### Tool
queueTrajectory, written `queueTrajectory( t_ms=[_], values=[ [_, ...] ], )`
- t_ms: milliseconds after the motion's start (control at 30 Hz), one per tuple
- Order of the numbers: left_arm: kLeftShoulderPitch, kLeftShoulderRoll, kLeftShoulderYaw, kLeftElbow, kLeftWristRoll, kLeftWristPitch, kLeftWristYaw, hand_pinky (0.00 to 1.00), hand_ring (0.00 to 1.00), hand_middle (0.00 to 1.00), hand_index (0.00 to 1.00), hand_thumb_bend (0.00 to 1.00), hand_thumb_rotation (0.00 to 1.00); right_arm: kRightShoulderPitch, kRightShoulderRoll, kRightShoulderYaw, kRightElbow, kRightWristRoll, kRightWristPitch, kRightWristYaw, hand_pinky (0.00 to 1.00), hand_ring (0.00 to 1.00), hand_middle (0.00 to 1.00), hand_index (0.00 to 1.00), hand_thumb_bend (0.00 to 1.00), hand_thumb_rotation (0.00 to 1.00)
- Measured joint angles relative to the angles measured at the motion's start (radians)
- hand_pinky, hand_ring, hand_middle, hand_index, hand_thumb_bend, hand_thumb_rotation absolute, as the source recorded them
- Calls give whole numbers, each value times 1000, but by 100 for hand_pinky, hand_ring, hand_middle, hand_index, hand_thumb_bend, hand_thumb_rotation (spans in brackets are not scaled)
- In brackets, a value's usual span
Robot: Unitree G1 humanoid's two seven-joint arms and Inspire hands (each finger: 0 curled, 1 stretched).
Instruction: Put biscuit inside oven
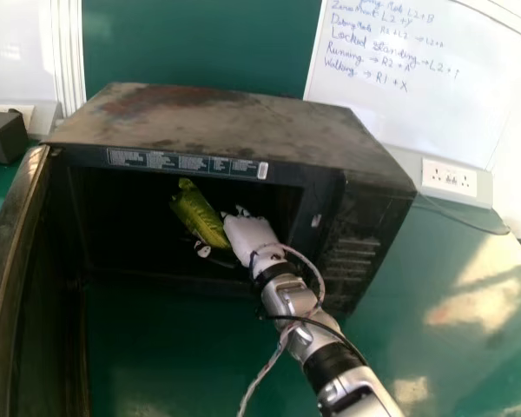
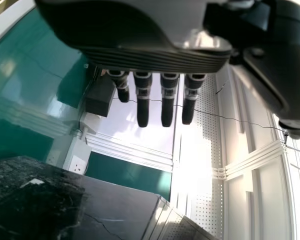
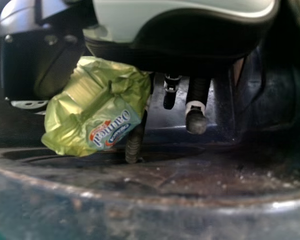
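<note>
The black oven (image 1: 243, 122) stands with its door (image 1: 13, 261) swung out at the left. My right hand (image 1: 250, 236) reaches through its front opening, beside the green-yellow biscuit packet (image 1: 200, 217). Seen from the right wrist, the packet (image 3: 97, 110) is pinched between the thumb and fingers of my right hand (image 3: 190, 45), over the cavity's dark floor; part of the grip is hidden behind the wrapper. In the left wrist view my left hand (image 2: 167, 102) has its fingers straight, holding nothing.
Below the oven lies the green table (image 1: 182, 356). A wall socket (image 1: 450, 178) with a cable is at the right, a dark box (image 1: 2, 136) at the far left. The rusty front edge of the oven opening (image 3: 140, 200) is close to my right hand.
</note>
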Motion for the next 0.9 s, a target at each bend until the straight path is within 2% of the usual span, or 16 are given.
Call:
queueTrajectory(
  t_ms=[133,367,767,900],
  values=[
    [1,0,-3,2,-3,-2,-3,100,86,91,89,63,100,-49,16,6,89,21,3,-12,7,16,47,49,51,0],
    [2,0,-8,17,-22,-22,-35,100,86,90,88,65,100,-94,30,15,161,55,1,-15,6,12,47,49,51,0],
    [0,-1,-15,56,-29,-93,-93,91,83,88,88,65,99,-119,41,61,208,60,20,-23,7,12,46,49,51,0],
    [0,-1,-19,70,-23,-113,-100,93,84,89,88,64,100,-122,44,68,213,61,27,-25,8,14,46,49,51,0]
  ],
)
